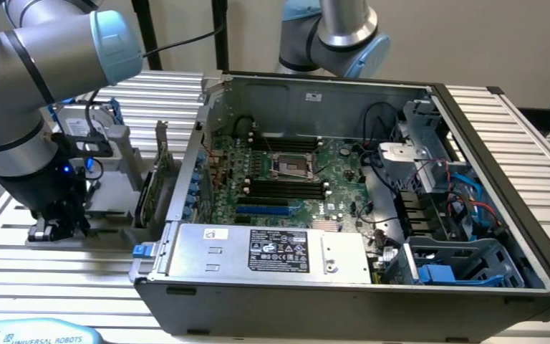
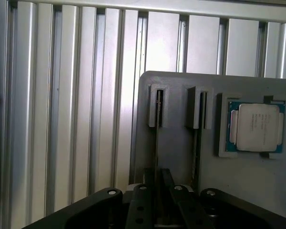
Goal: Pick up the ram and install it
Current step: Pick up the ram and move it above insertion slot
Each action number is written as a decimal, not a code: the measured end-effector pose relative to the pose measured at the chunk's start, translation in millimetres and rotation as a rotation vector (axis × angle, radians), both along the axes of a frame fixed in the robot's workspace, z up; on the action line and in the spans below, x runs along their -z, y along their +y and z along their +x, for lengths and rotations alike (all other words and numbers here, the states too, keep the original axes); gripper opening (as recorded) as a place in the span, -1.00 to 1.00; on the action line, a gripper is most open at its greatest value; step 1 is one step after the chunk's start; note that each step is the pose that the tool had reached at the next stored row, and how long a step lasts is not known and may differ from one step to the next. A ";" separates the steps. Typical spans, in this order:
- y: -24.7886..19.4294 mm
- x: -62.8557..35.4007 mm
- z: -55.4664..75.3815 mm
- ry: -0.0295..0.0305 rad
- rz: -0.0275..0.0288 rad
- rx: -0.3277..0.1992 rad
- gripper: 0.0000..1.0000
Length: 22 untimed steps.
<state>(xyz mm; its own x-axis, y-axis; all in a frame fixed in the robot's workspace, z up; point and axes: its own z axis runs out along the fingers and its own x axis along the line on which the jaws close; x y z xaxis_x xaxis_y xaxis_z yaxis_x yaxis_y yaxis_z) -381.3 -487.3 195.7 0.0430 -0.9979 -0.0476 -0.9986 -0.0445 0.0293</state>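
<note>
The ram (image 2: 157, 143) stands on edge in a slot of a grey holder (image 2: 181, 95); I see it as a thin dark line running down to my fingers. My gripper (image 2: 158, 193) is down over it with the jaws drawn in against the stick's two faces. In the exterior view my gripper (image 1: 60, 226) sits low over the grey holder (image 1: 112, 215), at the exterior view's left of the open computer case (image 1: 351, 272). The black memory slots (image 1: 280, 188) lie on the motherboard inside the case.
A second thin stick (image 2: 199, 138) stands in the neighbouring slot, and a silver processor chip (image 2: 257, 126) lies in a recess beside it. A larger green card (image 1: 151, 188) stands upright between holder and case. Another arm (image 1: 337, 36) rises behind the case. The table is ribbed aluminium (image 2: 62, 119).
</note>
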 end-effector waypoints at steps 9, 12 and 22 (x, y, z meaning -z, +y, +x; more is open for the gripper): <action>0.0 0.0 -1.0 0.0000 0.0000 0.000 -0.58; 0.0 0.0 -1.0 0.0000 0.0000 0.000 -0.63; 0.0 0.0 -1.0 0.0000 0.0001 0.011 -0.73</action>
<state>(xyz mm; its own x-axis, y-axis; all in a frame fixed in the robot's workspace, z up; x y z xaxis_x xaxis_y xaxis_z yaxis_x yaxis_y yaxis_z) -382.3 -487.3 195.7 0.0323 -0.9983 -0.0477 -0.9990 -0.0337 0.0293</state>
